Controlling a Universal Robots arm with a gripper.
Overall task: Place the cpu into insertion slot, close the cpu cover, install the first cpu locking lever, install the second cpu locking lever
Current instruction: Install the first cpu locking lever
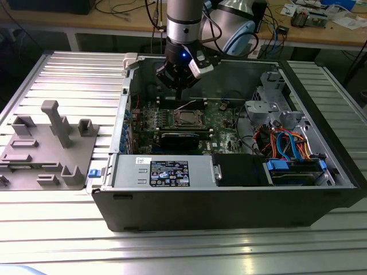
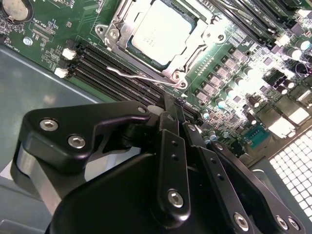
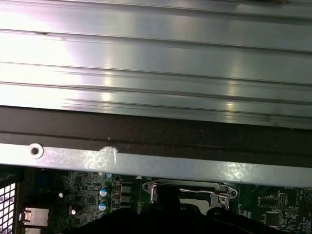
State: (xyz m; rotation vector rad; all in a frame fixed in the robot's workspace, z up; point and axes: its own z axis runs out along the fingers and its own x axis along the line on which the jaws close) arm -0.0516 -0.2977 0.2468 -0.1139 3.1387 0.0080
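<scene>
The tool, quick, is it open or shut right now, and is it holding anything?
Tool: shut, fingers together, holding nothing, poised above the motherboard next to the cpu, which sits under the closed cpu cover.

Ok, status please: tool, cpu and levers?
Tool shut, holding nothing, above the board beside the socket. Cpu seated, cover down over it. One lever lies loose along the socket edge. Nothing in the way.

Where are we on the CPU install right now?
Done: cpu sits in the slot with the cover down around it. In hand: nothing; the gripper hangs shut above the board, holding nothing. Left: one lever juts out unlatched; the other's state is unclear.
</scene>
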